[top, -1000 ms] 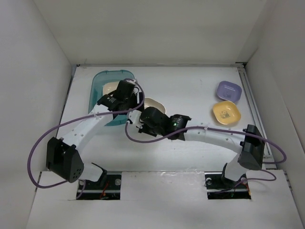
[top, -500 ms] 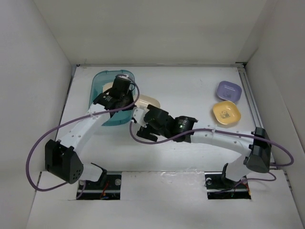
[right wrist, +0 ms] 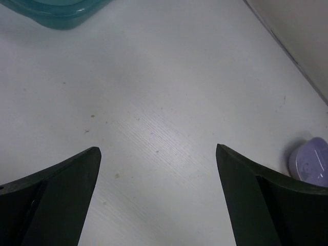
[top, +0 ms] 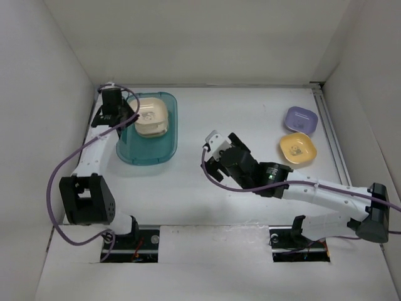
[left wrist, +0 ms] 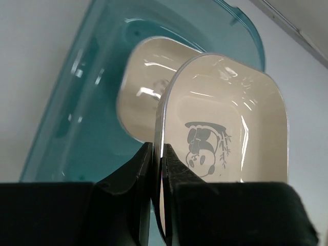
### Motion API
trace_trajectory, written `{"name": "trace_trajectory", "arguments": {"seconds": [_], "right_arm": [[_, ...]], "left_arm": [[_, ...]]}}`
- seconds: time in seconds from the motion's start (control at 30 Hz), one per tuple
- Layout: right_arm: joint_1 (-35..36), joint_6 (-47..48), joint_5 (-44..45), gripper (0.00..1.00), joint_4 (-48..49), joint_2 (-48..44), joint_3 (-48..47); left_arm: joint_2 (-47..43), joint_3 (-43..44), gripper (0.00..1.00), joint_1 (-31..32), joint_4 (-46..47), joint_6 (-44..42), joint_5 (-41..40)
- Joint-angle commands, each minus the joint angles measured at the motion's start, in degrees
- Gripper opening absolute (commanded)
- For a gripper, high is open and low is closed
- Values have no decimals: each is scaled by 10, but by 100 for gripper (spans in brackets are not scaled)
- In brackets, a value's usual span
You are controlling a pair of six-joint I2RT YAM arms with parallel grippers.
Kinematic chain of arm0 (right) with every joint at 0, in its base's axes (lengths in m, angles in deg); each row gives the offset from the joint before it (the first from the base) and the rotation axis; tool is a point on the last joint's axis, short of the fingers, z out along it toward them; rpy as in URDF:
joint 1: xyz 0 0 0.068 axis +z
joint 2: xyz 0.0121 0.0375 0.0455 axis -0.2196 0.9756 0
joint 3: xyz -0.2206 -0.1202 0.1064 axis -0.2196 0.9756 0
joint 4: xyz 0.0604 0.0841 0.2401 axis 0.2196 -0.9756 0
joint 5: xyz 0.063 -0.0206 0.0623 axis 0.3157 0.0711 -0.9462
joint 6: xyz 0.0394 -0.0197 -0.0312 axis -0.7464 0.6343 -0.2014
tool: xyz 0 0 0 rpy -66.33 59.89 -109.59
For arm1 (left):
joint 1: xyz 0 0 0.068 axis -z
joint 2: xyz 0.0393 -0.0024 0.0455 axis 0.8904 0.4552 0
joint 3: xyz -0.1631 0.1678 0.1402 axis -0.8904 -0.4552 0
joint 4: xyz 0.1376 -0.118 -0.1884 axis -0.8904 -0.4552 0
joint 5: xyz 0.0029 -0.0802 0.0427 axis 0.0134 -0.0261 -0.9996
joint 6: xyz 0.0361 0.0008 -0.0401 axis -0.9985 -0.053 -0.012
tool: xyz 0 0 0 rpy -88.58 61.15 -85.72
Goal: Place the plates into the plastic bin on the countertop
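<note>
My left gripper (top: 130, 115) (left wrist: 158, 148) is shut on the rim of a cream plate (left wrist: 225, 118) with a panda mark. It holds the plate over the teal plastic bin (top: 147, 150) (left wrist: 77, 102). A second cream plate (left wrist: 143, 92) lies in the bin right below it; from above the two cream plates (top: 152, 116) overlap. My right gripper (top: 210, 153) (right wrist: 158, 149) hangs open over bare countertop (top: 238, 113), with nothing between its fingers. A lavender plate (top: 301, 118) (right wrist: 310, 161) and a yellow-orange plate (top: 298, 148) sit at the right.
White walls close the countertop in on the left, back and right. A rail (top: 332, 138) runs along the right edge beside the two loose plates. The bin's corner (right wrist: 56, 13) shows at the top left of the right wrist view.
The cream plate passed from my right gripper to my left. The left arm swung left with it over the bin. The right gripper opened and drew back to the right.
</note>
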Motion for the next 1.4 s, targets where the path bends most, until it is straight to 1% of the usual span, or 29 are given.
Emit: {"name": "trace_trajectory", "arguments": {"seconds": [0.0, 0.03, 0.13, 0.17, 0.33, 0.47, 0.53, 0.6, 0.67, 0.7, 0.77, 0.83, 0.87, 0.9, 0.97, 1.03, 1.13, 1.17, 1.23, 1.27, 1.3, 1.33, 1.37], "right_arm": [[-2, -42, 42, 100, 42, -32, 26], [-2, -42, 37, 100, 42, -32, 32], [-2, -48, 31, 100, 42, -47, 32], [-2, -48, 25, 100, 42, -47, 32], [-2, -48, 19, 100, 42, -58, 32], [-2, -48, 13, 100, 47, -58, 32], [-2, -48, 13, 100, 47, -58, 32], [-2, -53, 13, 100, 47, -58, 32], [-2, -53, 13, 100, 47, -58, 32], [-2, -53, 13, 100, 42, -52, 26], [-2, -53, 13, 100, 36, -52, 26], [-2, -53, 13, 100, 36, -52, 26], [-2, -53, 13, 100, 36, -52, 26], [-2, -53, 13, 100, 36, -52, 26], [-2, -53, 13, 100, 36, -52, 26], [-7, -53, 13, 100, 36, -52, 26], [-27, -75, 28, 100, 36, -52, 26], [-40, -100, 33, 100, 42, -52, 31], [-121, -157, 41, 100, 29, -52, 26], [-165, -232, 30, 100, 7, -52, 26], [-258, -260, -13, 100, 6, -61, 32], [-302, -282, -31, 100, 6, -69, 57], [-342, -331, -40, 100, 15, -90, 69]], "left_arm": [[25, -27, 0, -68, 99, -9, 108], [25, -39, 0, -91, 108, -4, 116], [36, -52, 0, -128, 154, 8, 142], [45, -60, 0, -128, 164, 8, 142], [76, -42, 0, -128, 182, 3, 160], [115, -15, 0, -128, 182, -10, 177], [136, 10, 0, -128, 157, -16, 169], [159, 22, 0, -128, 162, -16, 176], [172, 27, 0, -128, 162, -16, 194], [177, 36, 0, -128, 157, -16, 184], [177, 36, 0, -128, 157, -16, 190], [177, 36, 15, -128, 157, -16, 197], [177, 36, 35, -122, 157, -16, 198], [172, 36, 48, -122, 157, -16, 192], [155, 36, 63, -111, 157, -16, 192], [138, 36, 99, -105, 157, -16, 192], [88, 21, 100, -105, 170, -10, 198], [59, 21, 100, -105, 170, -10, 206], [26, 14, 100, -105, 170, -5, 219], [10, 6, 100, -105, 175, -5, 228], [-24, 6, 100, -105, 175, -5, 246], [-39, -12, 100, -105, 175, 2, 260], [-52, -19, 100, -105, 175, 2, 272]]}}
